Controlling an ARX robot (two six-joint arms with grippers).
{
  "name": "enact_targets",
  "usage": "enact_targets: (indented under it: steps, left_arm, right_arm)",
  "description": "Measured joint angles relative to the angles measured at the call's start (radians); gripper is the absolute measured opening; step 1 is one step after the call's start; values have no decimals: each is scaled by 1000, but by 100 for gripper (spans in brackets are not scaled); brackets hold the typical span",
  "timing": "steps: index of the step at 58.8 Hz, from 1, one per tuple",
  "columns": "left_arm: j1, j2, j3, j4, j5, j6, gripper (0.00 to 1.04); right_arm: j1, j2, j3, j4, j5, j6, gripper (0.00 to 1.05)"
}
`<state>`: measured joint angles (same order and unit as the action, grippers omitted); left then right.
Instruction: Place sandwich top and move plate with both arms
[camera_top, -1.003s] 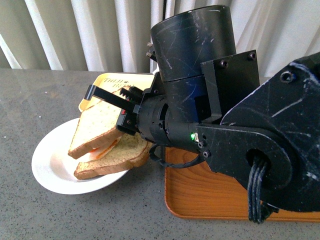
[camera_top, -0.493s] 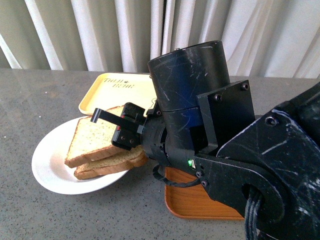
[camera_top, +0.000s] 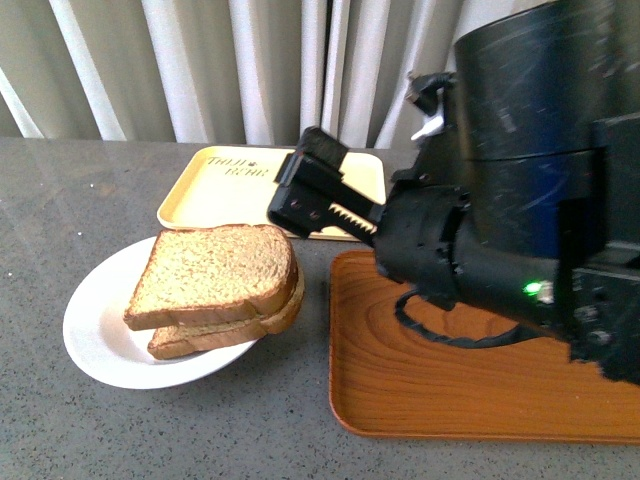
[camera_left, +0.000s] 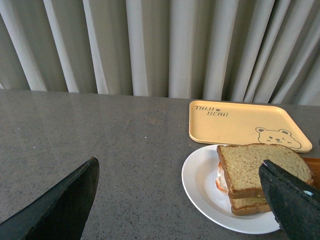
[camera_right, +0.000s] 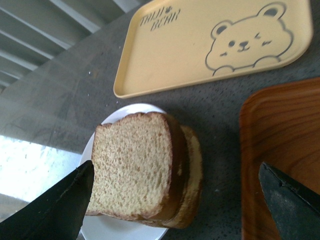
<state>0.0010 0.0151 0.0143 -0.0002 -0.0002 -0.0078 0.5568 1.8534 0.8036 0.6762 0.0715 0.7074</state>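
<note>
The sandwich top (camera_top: 215, 272) lies flat on a lower bread slice on the white plate (camera_top: 100, 335), held by nothing. My right gripper (camera_top: 305, 190) hovers open above and just right of the sandwich. In the right wrist view its open fingers (camera_right: 176, 170) straddle the sandwich top (camera_right: 132, 165) from above, well apart from it. My left gripper (camera_left: 177, 200) is open low over the table, with the plate (camera_left: 200, 180) and sandwich top (camera_left: 260, 165) ahead of it near one finger. A bit of egg white (camera_left: 220, 177) shows between the slices. The left arm is outside the front view.
A pale yellow bear-printed tray (camera_top: 235, 185) lies behind the plate. A brown wooden tray (camera_top: 450, 385) sits right of the plate, under my right arm. Grey tabletop (camera_left: 100, 135) stretches to the left, and curtains (camera_left: 150, 45) hang behind.
The tilted top slice has dropped flat onto the lower slice. My right gripper has let go of it, lifted and drawn back to the right.
</note>
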Motion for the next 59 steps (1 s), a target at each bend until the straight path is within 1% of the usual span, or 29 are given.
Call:
enact_targets:
  steps: [10,22,25,26,28,29,30,32,33,35,36,40,41,45,50,53,59]
  left_arm:
    - [0,0,0,0,0,0,96]
    - [0,0,0,0,0,0,96]
    - [0,0,0,0,0,0,96]
    - [0,0,0,0,0,0,96]
    - [0,0,0,0,0,0,96]
    - [0,0,0,0,0,0,96]
    - [0,0,0,0,2,0,96]
    - [0,0,0,0,1,0,96]
    - [0,0,0,0,1,0,96]
    - [0,0,0,0,0,0,96]
    - [0,0,0,0,0,0,96]
    - [0,0,0,0,0,0,96]
    - [0,0,0,0,0,0,96]
    - [0,0,0,0,0,0,96]
    - [0,0,0,0,0,0,96]
    - [0,0,0,0,0,0,96]
    - [0,0,0,0,0,0,96]
  right_arm:
    - [-89,-145,-86,6,-6,-77,96]
    - [-226,-378,-177,2,-69,-122,96]
    - [-245,-420,-183,4,-63,-128,96]
    - [-245,-422,-184,12,-44,-142,95]
    - [-241,-430,-208,96,62,-226,88]
    - [-241,-430,-217,116,86,-238,87]
    - [-241,-435,-237,156,132,-303,84]
    - [-248,-449,-284,206,185,-394,77]
    - [-256,-460,-308,219,195,-454,73]
    - [-280,-491,-362,233,194,-547,64]
    - [-285,-497,-372,234,194,-554,62]
    - [-310,-552,-433,241,167,-624,50]
    - [-313,-560,-441,241,163,-634,48]
    - [-337,-613,-490,243,137,-665,36]
    - [-382,-699,-570,232,102,-684,13]
    - [-397,-739,-599,221,84,-689,2]
    - [-420,-807,-640,195,57,-698,2]
